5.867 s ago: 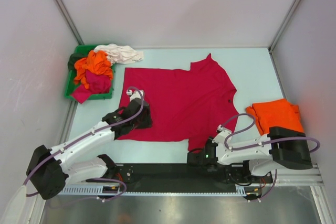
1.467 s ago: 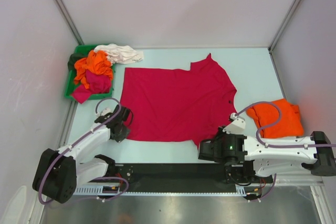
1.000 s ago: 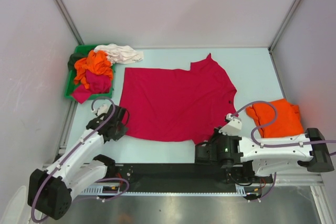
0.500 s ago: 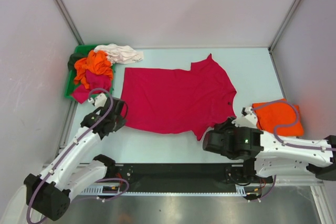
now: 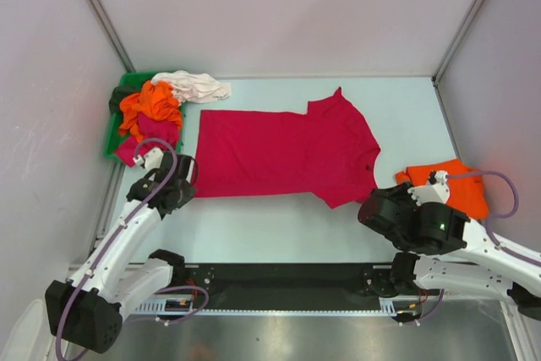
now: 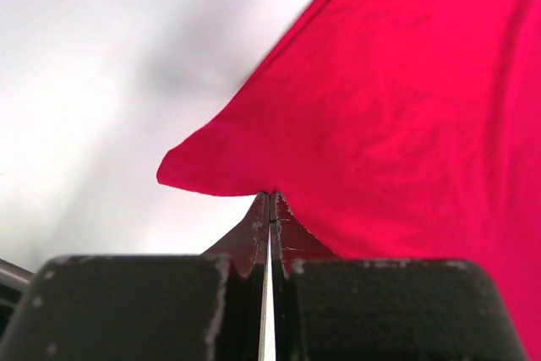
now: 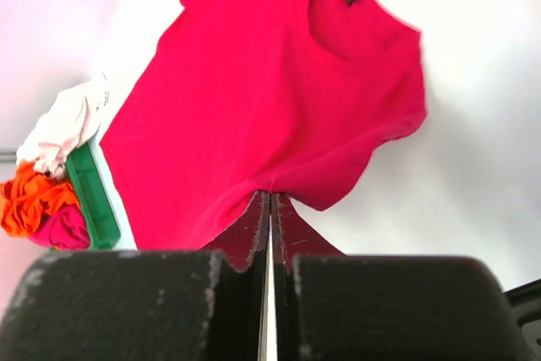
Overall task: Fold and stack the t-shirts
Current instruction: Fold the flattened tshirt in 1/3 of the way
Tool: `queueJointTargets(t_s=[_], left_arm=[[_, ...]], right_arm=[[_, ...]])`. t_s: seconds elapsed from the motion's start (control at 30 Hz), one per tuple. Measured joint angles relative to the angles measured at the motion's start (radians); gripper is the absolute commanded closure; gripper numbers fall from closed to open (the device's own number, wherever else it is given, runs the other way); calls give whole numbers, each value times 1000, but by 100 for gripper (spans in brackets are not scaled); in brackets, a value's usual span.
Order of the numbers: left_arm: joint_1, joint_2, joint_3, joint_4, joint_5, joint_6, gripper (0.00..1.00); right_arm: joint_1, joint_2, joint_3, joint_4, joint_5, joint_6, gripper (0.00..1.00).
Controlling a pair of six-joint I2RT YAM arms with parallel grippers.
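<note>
The red shirt (image 5: 279, 150) lies spread flat just right of the bin (image 5: 111, 134), collar end away from it. Its near edge is raised where both arms have it. The left jaws are pressed together on the hem corner nearest the bin, and the right jaws are pressed together on the near sleeve edge far from the bin. It looks like thin, light, limp knit: it drapes from each pinch in a soft peak and will sag between the two holds, so it probably needs both ends carried level and kept taut to lay a straight fold. Corners and hem edges look like the best places to take it, since a pinch mid-panel would likely bunch it. The table (image 5: 279, 226) is smooth, pale and matt, so cloth should slide on it easily. A folded orange shirt (image 5: 461, 188) sits well right of the bin, past the red one. The bin holds a heap (image 5: 150, 112) of orange, magenta and dark shirts, with a white shirt (image 5: 199, 86) spilling over its far right rim. Plain walls close in three sides.
</note>
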Motion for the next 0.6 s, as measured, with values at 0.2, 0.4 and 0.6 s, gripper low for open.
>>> queueJointTargets(t_s=[0.2, 0.4, 0.6], left_arm=[[64, 27, -7, 40, 35, 37, 100], [80, 64, -8, 72, 54, 58, 100], [83, 146, 23, 93, 67, 72, 100]], right_arm=[[-53, -21, -14, 4, -10, -42, 100], [-67, -5, -21, 5, -14, -103, 100], [-139, 39, -25, 62, -18, -269, 100]])
